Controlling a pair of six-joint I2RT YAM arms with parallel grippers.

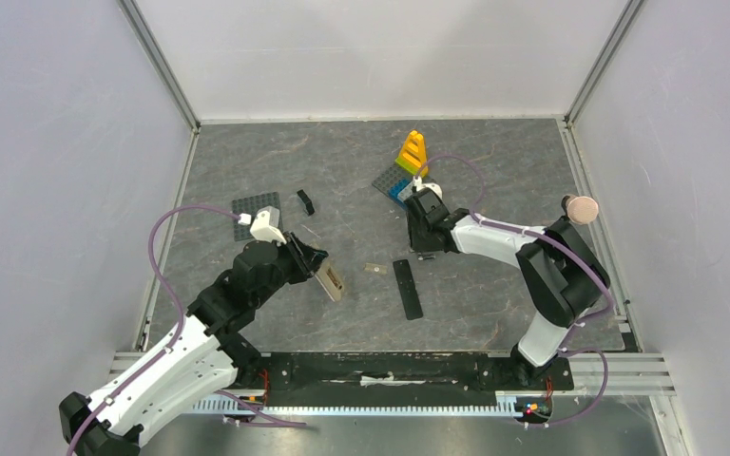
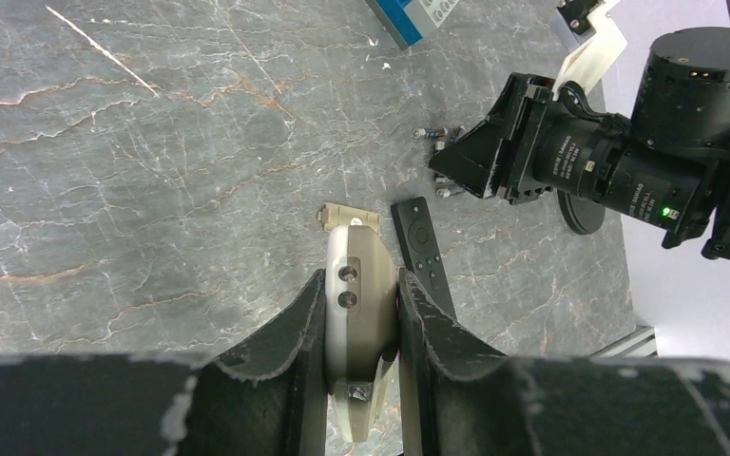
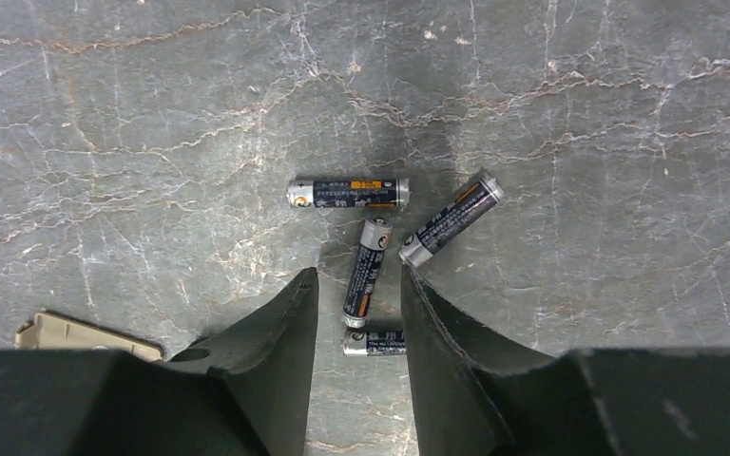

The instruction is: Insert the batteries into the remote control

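Left gripper [image 2: 361, 277] clamped on the remote control [image 2: 354, 249], which sticks out ahead of its fingertips. Right gripper [image 3: 358, 274] low over the table [image 3: 152, 142], jaws part open, straddling one of the batteries [image 3: 369, 256] with no visible contact; two more just ahead of the tips, a fourth further back between the fingers.

Right gripper [image 3: 357, 277]: two dark fingers [image 3: 276, 361], parted.
Batteries [image 3: 347, 193]: four, dark with metal ends, lying on the grey veined table [image 3: 133, 114]. One lies crosswise, one slants at the right, and one lies lengthwise in the gap between the fingertips, touching neither. The fourth lies crosswise just below that one, partly hidden.
Tan flat piece [image 3: 76, 334]: lower left, part-covered by a finger.
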